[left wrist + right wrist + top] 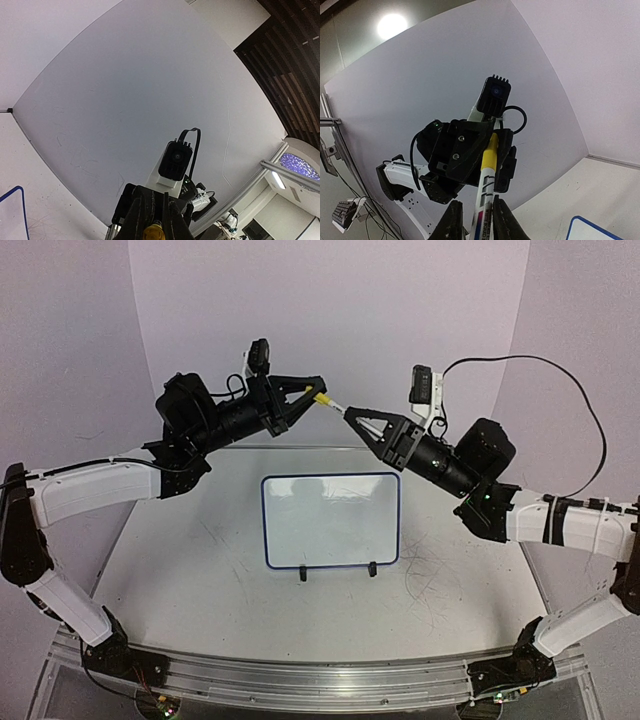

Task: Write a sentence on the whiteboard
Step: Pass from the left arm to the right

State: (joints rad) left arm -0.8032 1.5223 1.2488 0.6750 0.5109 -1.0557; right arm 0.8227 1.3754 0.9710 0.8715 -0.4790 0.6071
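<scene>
Left gripper (314, 392) clamps the yellow cap (322, 397) of the marker (335, 406) while the right gripper (352, 416) pinches its barrel, high over the far edge of the blank-looking whiteboard (330, 530); uncapping seems in hand, which calls for a straight pull apart.

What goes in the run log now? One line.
left gripper: shut on marker | right gripper: shut on marker | whiteboard: no writing visible

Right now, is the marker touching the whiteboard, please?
Apart. The top view shows the marker held between the left gripper and right gripper, beyond the far edge of the whiteboard.
</scene>
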